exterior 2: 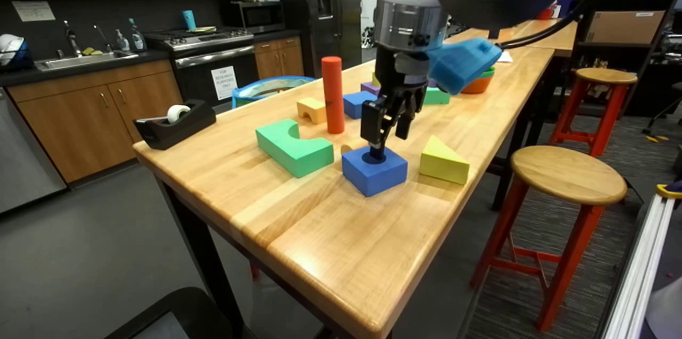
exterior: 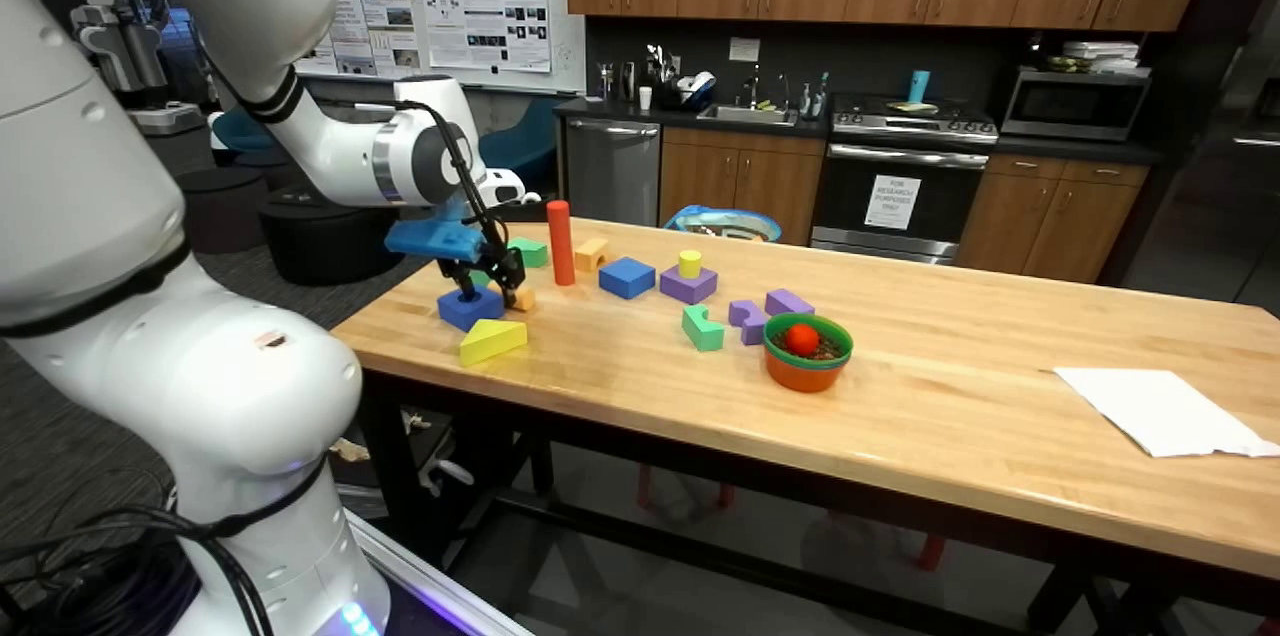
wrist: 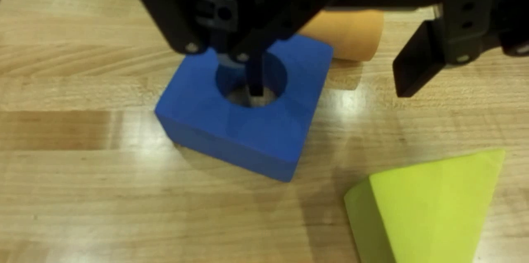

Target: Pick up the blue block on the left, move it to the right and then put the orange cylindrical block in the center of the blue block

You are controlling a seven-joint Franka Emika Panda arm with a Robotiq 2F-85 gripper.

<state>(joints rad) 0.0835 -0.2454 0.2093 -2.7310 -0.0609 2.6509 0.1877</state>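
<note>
The blue block [exterior: 470,315], squarish with a round hole through its top, lies flat on the table in both exterior views and fills the middle of the wrist view [wrist: 244,130]. My gripper [exterior 2: 390,146] is right above it with the jaws apart. One finger [wrist: 255,83] reaches down into the hole; the other hangs outside, beyond the block's side, over the table. A gap shows between that outer finger and the block. Standing upright behind the gripper is a red cylindrical block [exterior 2: 333,95], tall and slim [exterior: 560,243]; the wrist view does not include it.
A yellow wedge [wrist: 425,209] and a light-orange rounded block [wrist: 351,35] lie close to the blue block. Around them are a green block [exterior 2: 293,152], another blue block [exterior: 627,278], a purple block [exterior: 688,286] bearing a yellow cylinder, and a bowl [exterior: 805,376]. A tape dispenser [exterior 2: 178,126] sits near an edge.
</note>
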